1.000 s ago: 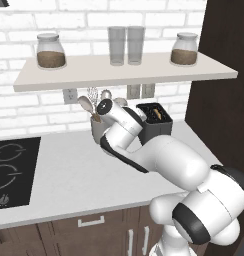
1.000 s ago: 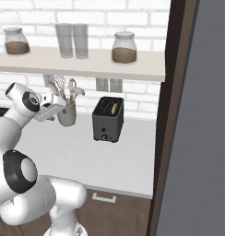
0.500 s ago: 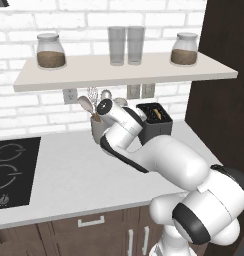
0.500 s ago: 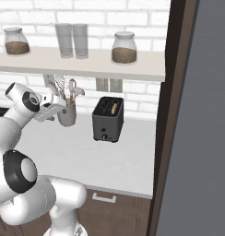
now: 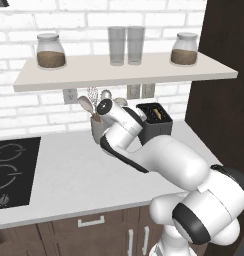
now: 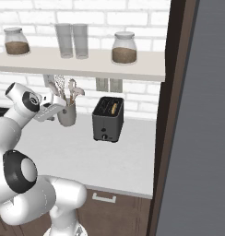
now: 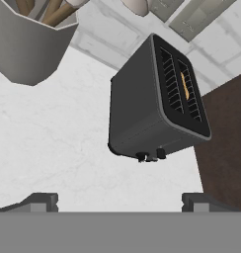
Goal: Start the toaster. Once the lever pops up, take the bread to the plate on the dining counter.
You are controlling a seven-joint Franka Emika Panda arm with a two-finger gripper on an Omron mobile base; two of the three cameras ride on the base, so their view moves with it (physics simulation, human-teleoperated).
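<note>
Nearest the hand, the white arm's two-finger gripper (image 7: 120, 200) stands with its dark fingertips (image 7: 42, 200) spread wide and nothing between them, hanging above the pale marbled worktop (image 7: 53, 148), apart from everything on it. Just ahead of the fingertips, past a stretch of bare worktop, sits the small black boxy two-slot toaster (image 7: 154, 106) — its narrow face turned toward the hand, with the small dark lever tab (image 7: 160, 153) low on that face beside a little knob. The toaster's long axis runs away from the hand, toward the white brick wall (image 7: 117, 32), and the two slots follow the same line; in the slot to the hand's right a thin tan-golden slice of bread (image 7: 184, 85) shows edge-on, lying along the slot. Off to the hand's left, at about the same reach as the toaster, stands a grey utensil holder (image 7: 28, 47) with wooden handles. Judging from this, the task is under way: the lever looks pressed down, the bread is in its slot, and the gripper has already started the toaster. The rest is left to do — waiting for the lever to pop up, lifting the slice out, and carrying it to the plate.
</note>
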